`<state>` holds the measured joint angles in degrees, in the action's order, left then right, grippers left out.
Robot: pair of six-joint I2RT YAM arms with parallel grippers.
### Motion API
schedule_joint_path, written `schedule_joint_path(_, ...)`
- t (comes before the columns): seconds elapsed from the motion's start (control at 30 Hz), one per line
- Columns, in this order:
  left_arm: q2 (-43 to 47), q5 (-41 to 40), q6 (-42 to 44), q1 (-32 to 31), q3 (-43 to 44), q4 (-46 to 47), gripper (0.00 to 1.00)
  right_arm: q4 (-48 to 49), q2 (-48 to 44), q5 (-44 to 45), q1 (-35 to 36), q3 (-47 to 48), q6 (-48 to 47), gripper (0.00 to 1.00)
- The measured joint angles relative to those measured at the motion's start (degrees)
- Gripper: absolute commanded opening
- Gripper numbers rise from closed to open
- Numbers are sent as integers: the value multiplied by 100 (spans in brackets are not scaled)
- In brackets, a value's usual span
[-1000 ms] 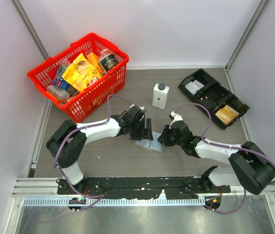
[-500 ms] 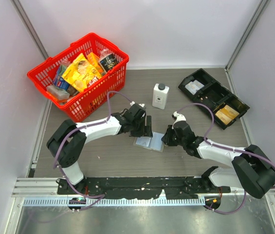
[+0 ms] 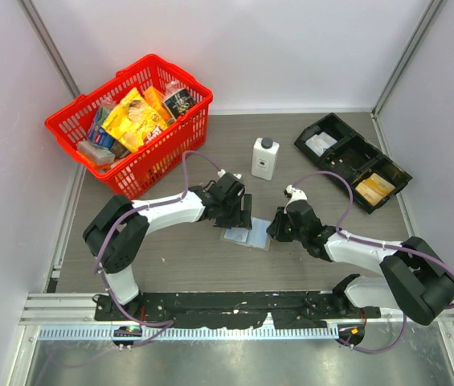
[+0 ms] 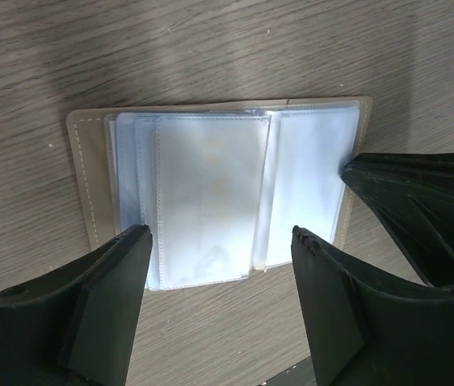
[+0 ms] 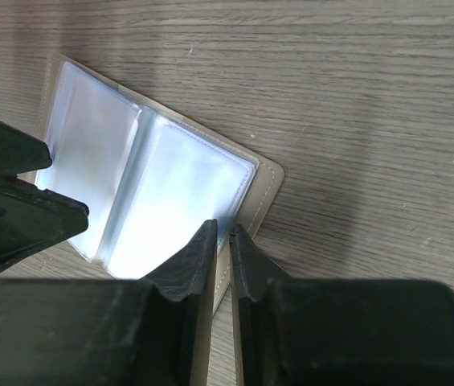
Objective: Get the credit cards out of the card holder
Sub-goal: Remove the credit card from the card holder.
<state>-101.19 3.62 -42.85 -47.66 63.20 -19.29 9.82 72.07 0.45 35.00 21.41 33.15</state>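
Your card holder (image 3: 247, 236) lies open on the tabletop (image 3: 186, 261), just on the near side of the white bottle (image 3: 264, 158). The pale credit cards (image 4: 206, 201) sit in its clear sleeves (image 4: 307, 185). Your left claw (image 4: 218, 237) hangs over them, fingers apart. Your right claw (image 5: 222, 233) is slightly open at the card holder's edge.

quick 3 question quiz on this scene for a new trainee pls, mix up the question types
1. True or false: the card holder lies folded shut.
2. The left gripper is: A) open over the holder; B) shut on a card; C) shut on nothing.
3. Fill in: between the red basket and the black tray stands a white ___.
Key: 1 false, it lies open. 2 A. 3 bottle.
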Motion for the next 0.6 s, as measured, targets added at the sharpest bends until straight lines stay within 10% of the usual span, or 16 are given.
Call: schedule_joint_path(0.6, -13, 354, -70, -203, 254, 59, 70, 87, -15, -15, -28, -48, 0, 17)
